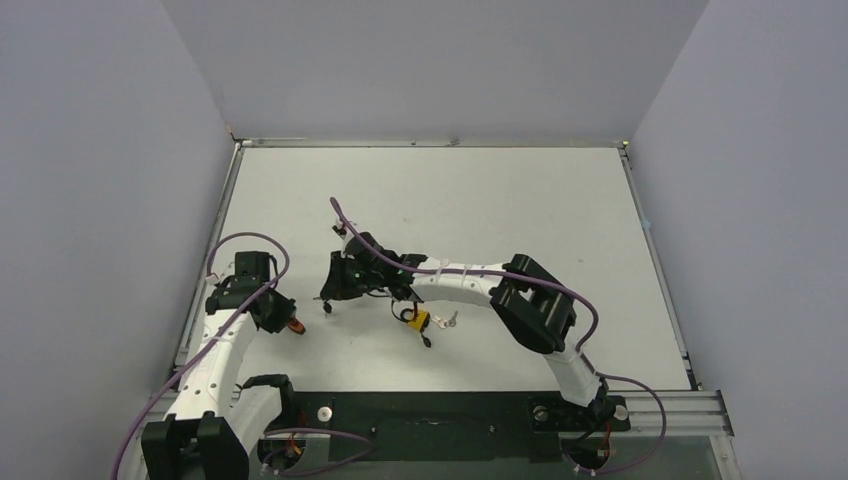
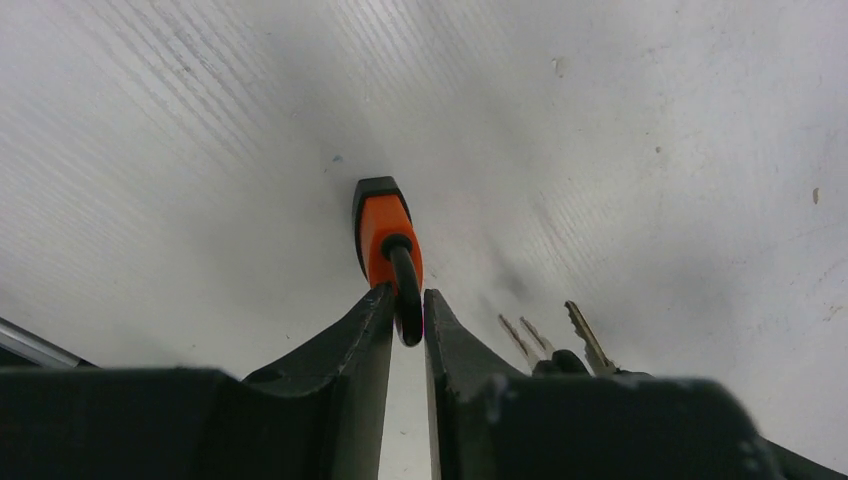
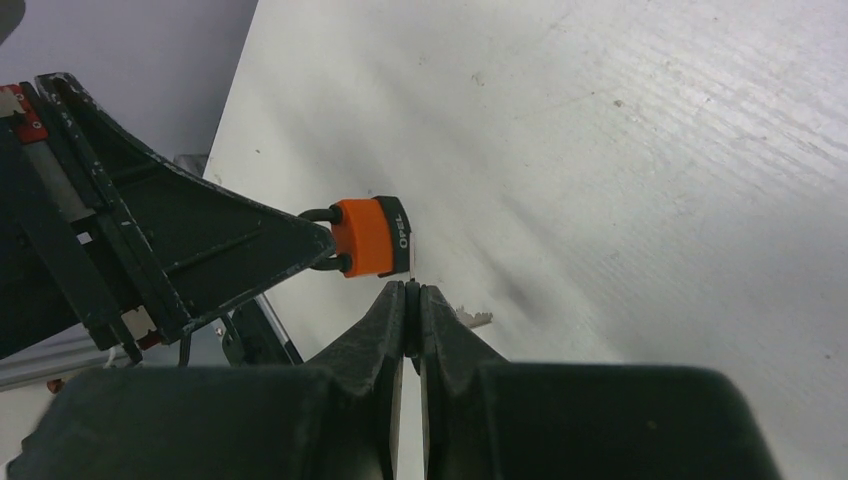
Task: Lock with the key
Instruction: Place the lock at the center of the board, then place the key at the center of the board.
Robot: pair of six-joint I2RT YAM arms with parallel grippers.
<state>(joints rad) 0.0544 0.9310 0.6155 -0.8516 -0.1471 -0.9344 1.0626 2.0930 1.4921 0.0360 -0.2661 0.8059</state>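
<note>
Currently the orange plastic-cased padlock (image 3: 370, 238) is seen at centre-left of the right wrist view, over the white counter (image 3: 650, 150). Its black steel shackle (image 2: 405, 290) is pinched by the closed L tool (image 2: 407, 297). The R tool (image 3: 412, 290) is clamped on a thin silver key (image 3: 412, 265), seen edge-on, w/ its tip clear of the lock; it isn't seated. Risk, as judged: w/ only the shackle gripped, the body could be swung by a turn, so the key may be levered aside or slipped btwn the fingers. Spare keys (image 2: 585, 340) might be snagged.
</note>
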